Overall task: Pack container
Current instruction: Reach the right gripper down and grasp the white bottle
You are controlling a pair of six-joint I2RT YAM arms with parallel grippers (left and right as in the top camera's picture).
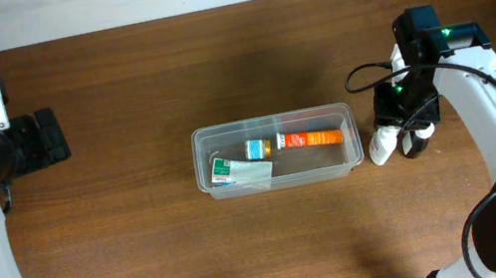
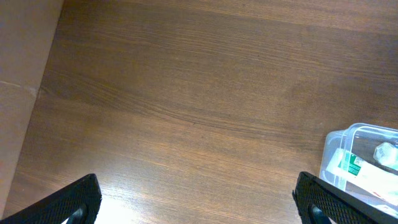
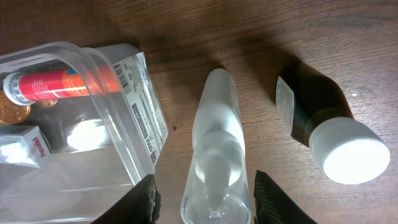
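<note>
- While the brown wooden table [image 1: 148, 267] carries everything, a white plastic bottle [image 3: 216, 137] with a clear cap sits just off the right short end of the clear rectangular plastic tub [image 1: 270, 119]. A dark brown bottle with a white cap [image 3: 326, 134] is just beyond it, a gap between the two.
- Inside the tub lie an orange tube [image 1: 310, 138], a small bottle with a blue-and-white label [image 1: 255, 148] and a green-and-white box [image 1: 233, 172].
- From the right wrist, the tub's corner comes close to the left finger of the right gripper [image 3: 205, 193]. From the left wrist, only a corner shows at the right edge, well apart from the left gripper [image 2: 202, 199].
- Right jaws stand spread either side of the white bottle, not clamped.
- Left jaws are wide apart, with nothing between them.
</note>
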